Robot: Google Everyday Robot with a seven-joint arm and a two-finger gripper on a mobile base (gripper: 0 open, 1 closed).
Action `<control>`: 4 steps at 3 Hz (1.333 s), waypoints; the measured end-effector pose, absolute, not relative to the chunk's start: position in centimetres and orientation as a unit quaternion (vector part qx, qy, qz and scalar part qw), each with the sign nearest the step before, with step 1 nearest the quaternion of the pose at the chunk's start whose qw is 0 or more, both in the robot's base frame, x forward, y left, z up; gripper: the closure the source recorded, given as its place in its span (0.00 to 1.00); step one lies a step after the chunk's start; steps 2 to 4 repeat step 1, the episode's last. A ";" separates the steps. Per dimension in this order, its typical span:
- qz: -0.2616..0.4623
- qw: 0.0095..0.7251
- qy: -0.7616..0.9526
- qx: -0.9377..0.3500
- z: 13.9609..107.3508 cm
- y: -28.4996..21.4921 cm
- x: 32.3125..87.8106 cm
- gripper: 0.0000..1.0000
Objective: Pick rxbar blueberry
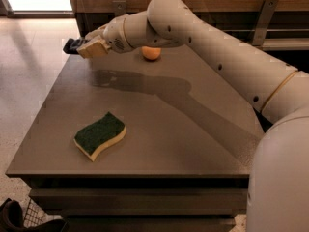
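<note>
My gripper (83,46) is at the far left corner of the grey table (193,144), raised above its surface. It is shut on the rxbar blueberry (71,46), a small flat dark bar that sticks out to the left of the tan fingers (94,48). Only the bar's left end shows; the rest is hidden by the fingers. The white arm reaches in from the lower right across the table.
A green-and-yellow sponge (100,135) lies on the near left part of the table. An orange fruit (151,53) sits at the far edge, partly behind the arm. A wooden wall with metal brackets (263,18) stands behind the table. Floor lies to the left.
</note>
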State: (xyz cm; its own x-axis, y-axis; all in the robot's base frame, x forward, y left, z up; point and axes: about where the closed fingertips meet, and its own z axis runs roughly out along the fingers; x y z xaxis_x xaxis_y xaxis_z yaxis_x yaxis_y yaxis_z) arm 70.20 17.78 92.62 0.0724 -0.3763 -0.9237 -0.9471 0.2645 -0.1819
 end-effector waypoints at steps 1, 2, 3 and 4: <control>0.286 0.506 0.600 -0.550 94.5 17.1 69.5 1.00; 0.286 0.506 0.600 -0.550 94.5 17.1 69.5 1.00; 0.286 0.506 0.600 -0.550 94.5 17.1 69.5 1.00; 0.286 0.506 0.600 -0.550 94.5 17.1 69.5 1.00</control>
